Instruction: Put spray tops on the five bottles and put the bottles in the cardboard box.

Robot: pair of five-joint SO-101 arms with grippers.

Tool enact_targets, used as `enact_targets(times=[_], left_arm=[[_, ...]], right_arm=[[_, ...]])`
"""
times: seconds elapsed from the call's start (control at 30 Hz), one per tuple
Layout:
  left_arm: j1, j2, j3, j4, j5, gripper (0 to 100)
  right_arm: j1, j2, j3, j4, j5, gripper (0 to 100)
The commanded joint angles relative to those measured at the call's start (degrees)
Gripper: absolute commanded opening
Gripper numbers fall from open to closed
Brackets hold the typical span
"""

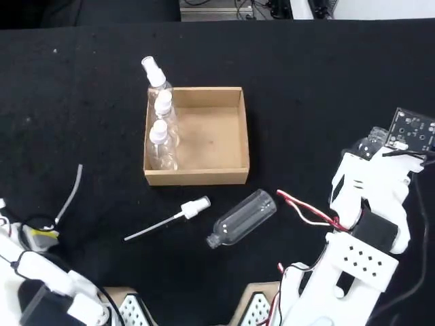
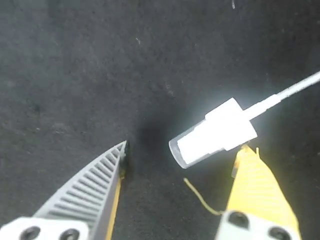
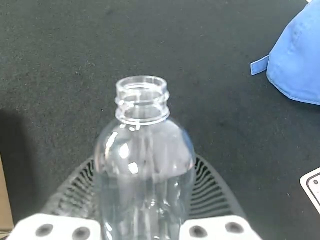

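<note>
Straddling the spray top on the tabletop, our left end effector gapes wide; the right end effector clamps a bottle. We judge the top light, rigid, best pinched at its collar.

The black-covered table is carrying the cardboard box near its middle. A spray top and an uncapped bottle are lying just beside the box. A second spray top is lying well apart.
</note>
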Motion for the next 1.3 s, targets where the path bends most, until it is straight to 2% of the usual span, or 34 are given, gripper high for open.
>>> enact_targets(times=[0.0, 0.2, 0.4, 0.57, 0.8, 1.03, 1.2, 1.27], left_arm=[[1.5, 2.2, -8.8, 3.4, 0.4, 31], [1.2, 5.2, -18.5, 18.5, -0.7, 31], [-3.3, 7.9, -15.8, 14.5, -15.4, 31], [-7.0, 11.3, -14.7, 8.8, -20.2, 31], [-7.5, 20.0, -17.4, 0.6, -19.2, 31], [-5.8, 28.0, -31.4, 0.9, -7.0, 31], [-0.6, 33.1, -33.0, 1.2, 0.4, 31], [1.4, 33.9, -34.3, 4.3, 2.8, 31]], right_arm=[[-1.0, -1.7, -0.4, 0.2, 0.1, 1.1], [-1.0, -1.7, -0.4, 0.2, 0.1, 1.1], [-1.0, -1.7, -0.4, 0.1, 0.1, 1.1], [-1.0, -1.8, -0.7, 0.1, 0.1, 1.1], [-1.0, -1.8, -0.7, 0.1, 0.1, 1.1], [-1.0, -1.8, -0.6, 0.1, 0.1, 1.1], [-1.0, -1.8, -0.5, 0.1, 0.1, 1.1], [-1.0, -1.8, -0.5, 0.1, 0.1, 1.1]])
